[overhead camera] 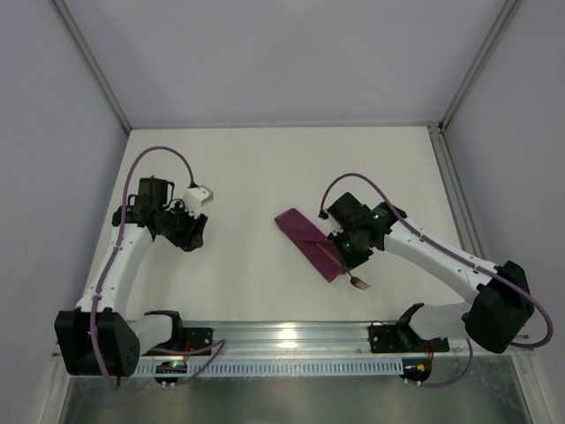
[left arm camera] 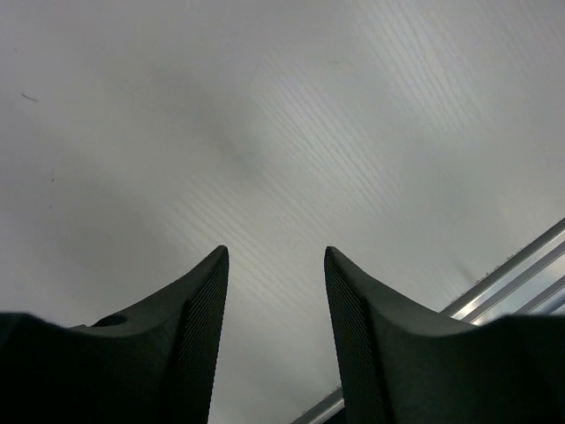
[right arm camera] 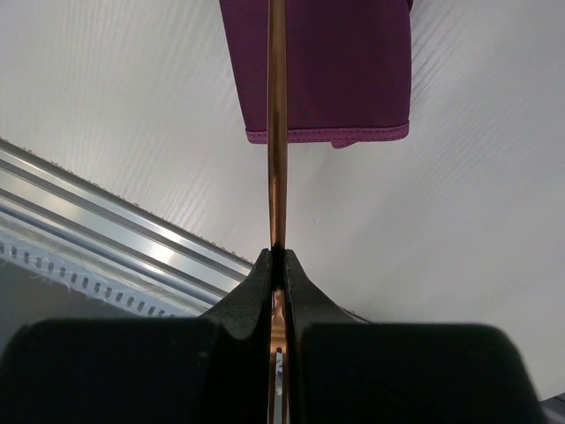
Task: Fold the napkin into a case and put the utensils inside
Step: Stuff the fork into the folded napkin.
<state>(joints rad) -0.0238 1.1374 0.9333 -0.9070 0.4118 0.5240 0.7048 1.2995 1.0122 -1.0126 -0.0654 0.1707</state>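
The plum-purple case (overhead camera: pixel 303 240) lies flat and diagonal at the table's middle. It also shows in the right wrist view (right arm camera: pixel 340 71), with its near hemmed end towards me. My right gripper (overhead camera: pixel 347 253) is shut on the brown fork (right arm camera: pixel 277 132), held edge-on. The fork's handle reaches forward over the case's near end, and its tines (overhead camera: pixel 360 283) stick out behind the fingers. I cannot tell whether the handle tip is inside the case. The knife-like stick is not visible. My left gripper (overhead camera: pixel 190 233) is open and empty over bare table (left arm camera: pixel 275 265), well left of the case.
An aluminium rail (overhead camera: pixel 291 336) runs along the table's front edge and shows in the right wrist view (right arm camera: pixel 106 221). Enclosure walls stand at the back and both sides. A white block (overhead camera: pixel 201 195) sits by the left wrist.
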